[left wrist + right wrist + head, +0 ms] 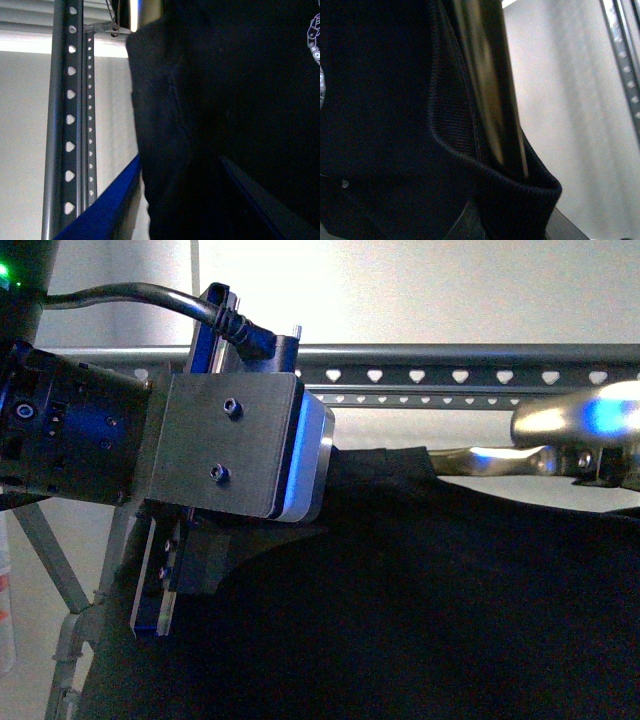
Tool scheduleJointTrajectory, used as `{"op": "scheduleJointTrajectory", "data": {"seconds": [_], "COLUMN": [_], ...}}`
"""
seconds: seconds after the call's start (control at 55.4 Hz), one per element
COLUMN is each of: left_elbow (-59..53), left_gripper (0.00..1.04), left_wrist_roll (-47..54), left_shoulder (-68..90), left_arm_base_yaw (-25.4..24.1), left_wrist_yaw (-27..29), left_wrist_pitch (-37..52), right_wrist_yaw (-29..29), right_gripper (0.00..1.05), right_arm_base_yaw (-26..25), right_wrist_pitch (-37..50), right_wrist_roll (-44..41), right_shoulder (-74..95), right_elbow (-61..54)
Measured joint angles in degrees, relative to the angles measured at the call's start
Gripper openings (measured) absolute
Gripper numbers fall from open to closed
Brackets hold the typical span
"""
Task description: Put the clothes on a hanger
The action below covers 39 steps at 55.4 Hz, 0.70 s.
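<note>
The black T-shirt (pixel 430 600) hangs spread between my two grippers, just in front of and below the grey rack's top rail (pixel 450 375) with its heart-shaped holes. My left gripper (pixel 328 465) is open around the shirt's top edge at the left. My right gripper (pixel 520 445) is shut on the top edge at the right. In the left wrist view the shirt (pixel 210 125) fills the space between the fingers (pixel 107 205), with the rail (pixel 70 120) beside it and a bit of the print (pixel 314 35) showing. In the right wrist view the ribbed collar (pixel 470 150) is pinched.
The rack's crossed grey legs (pixel 60 570) show at lower left, before a pale wall (pixel 420 290). A shiny metal bar (pixel 485 90) runs along inside the collar. The rail (pixel 625 65) shows at the edge of the right wrist view.
</note>
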State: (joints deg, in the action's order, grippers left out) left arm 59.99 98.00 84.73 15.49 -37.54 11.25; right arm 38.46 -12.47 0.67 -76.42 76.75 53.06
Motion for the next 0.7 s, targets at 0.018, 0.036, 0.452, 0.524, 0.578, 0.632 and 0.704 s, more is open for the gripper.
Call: {"op": "scheduleJointTrajectory", "data": {"seconds": [0.018, 0.036, 0.452, 0.524, 0.578, 0.632, 0.704], "left_elbow": [0.00, 0.00, 0.07, 0.07, 0.07, 0.07, 0.07], "left_gripper": [0.54, 0.58, 0.98, 0.98, 0.98, 0.98, 0.98], "left_wrist_roll": [0.00, 0.00, 0.11, 0.13, 0.15, -0.02, -0.17], "left_shoulder": [0.00, 0.00, -0.02, -0.02, -0.02, -0.02, 0.00], "left_arm_base_yaw": [0.00, 0.00, 0.00, 0.00, 0.00, 0.00, 0.00], "left_wrist_yaw": [0.00, 0.00, -0.02, 0.00, 0.04, 0.42, 0.63], "left_wrist_pitch": [0.00, 0.00, 0.02, 0.02, 0.02, 0.00, 0.00], "right_wrist_yaw": [0.33, 1.16, 5.33, 3.74, 3.76, 6.01, 8.39], "right_gripper": [0.08, 0.08, 0.07, 0.07, 0.07, 0.06, 0.04], "right_arm_base_yaw": [-0.15, -0.85, -13.16, -14.58, -15.02, -15.19, -14.86], "right_wrist_pitch": [-0.72, -2.60, -51.63, -54.12, -51.91, -49.59, -46.18], "right_wrist_roll": [0.42, 1.25, -2.10, -4.98, -4.81, -2.38, 3.15], "right_shoulder": [-0.04, -0.42, 0.52, 1.16, 1.27, 1.42, 1.38], "right_elbow": [0.00, 0.00, 3.58, 4.00, 4.20, 5.55, 7.39]}}
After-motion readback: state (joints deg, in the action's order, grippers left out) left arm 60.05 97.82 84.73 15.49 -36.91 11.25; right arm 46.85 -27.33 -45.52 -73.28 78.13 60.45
